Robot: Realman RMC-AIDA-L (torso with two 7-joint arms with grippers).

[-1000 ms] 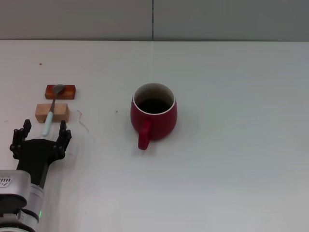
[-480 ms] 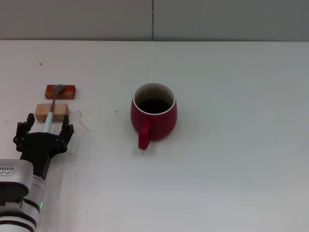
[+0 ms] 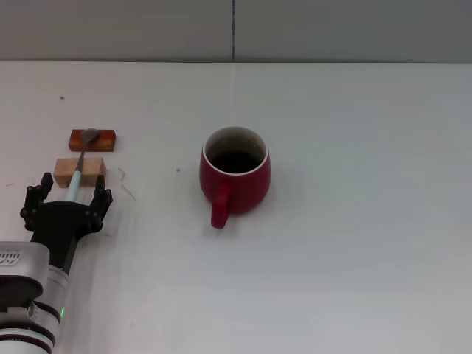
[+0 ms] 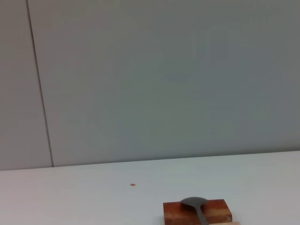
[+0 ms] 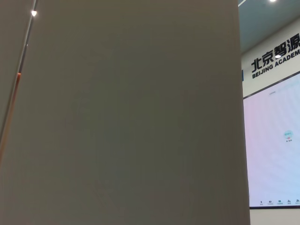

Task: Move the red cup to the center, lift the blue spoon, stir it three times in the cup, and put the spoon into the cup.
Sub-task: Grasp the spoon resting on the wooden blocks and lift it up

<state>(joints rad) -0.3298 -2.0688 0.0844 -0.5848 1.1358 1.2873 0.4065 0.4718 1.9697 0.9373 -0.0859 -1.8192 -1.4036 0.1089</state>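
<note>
- The red cup (image 3: pixel 234 175) stands upright near the middle of the worktop (image 3: pixel 354 258), its handle turned toward the robot, so the centring step looks done
- The blue spoon (image 3: pixel 79 168) lies well to the left of the cup, bridged across two small blocks: its grey bowl rests on the reddish-brown block (image 3: pixel 93 139), its neck crosses the tan block (image 3: pixel 80 171), and the pale handle sticks out past that block toward the robot
- Propping it this way keeps the handle clear of the worktop, which likely leaves room for jaws to close around it
- The left gripper (image 3: pixel 67 200) sits low at the near end of the spoon, jaws spread, one on each side of the handle tip and not yet pinching it
- The left wrist view shows only the spoon bowl on the reddish-brown block, in line with the approach
- The right gripper is not visible; its wrist camera faces a wall
- Judged step: closing on the handle before lifting
</note>
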